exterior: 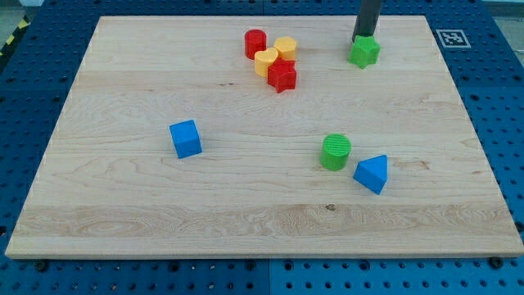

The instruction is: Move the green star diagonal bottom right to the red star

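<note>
Green star (364, 52) touched from above-left by my tip (361, 37), placed to push it below-right of red star (282, 76); no gripper fitted.

This looks like a lab or a test room, not a home; a flat wooden board (246, 197) lies on a blue metal table (33, 90) full of small round holes in neat rows; a black and white square marker (452, 38) sits at the board's far right corner; a yellow and black striped tape (11, 43) shows at the far left edge; small plastic blocks lie on the board.
</note>
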Robot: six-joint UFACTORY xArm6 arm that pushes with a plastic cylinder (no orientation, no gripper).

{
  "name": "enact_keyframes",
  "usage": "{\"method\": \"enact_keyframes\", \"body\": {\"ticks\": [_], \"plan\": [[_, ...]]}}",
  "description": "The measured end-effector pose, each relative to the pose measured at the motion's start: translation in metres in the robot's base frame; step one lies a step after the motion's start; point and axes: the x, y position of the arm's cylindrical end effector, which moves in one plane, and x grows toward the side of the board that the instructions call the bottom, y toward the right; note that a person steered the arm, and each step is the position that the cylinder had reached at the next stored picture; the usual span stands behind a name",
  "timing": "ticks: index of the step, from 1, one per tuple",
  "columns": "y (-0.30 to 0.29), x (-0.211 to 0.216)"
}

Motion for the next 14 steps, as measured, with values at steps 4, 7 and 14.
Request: {"method": "enact_keyframes", "body": {"ticks": [4, 7, 14], "plan": [[0.005, 0.159], [0.005, 0.238], [-0.057, 0.198]]}}
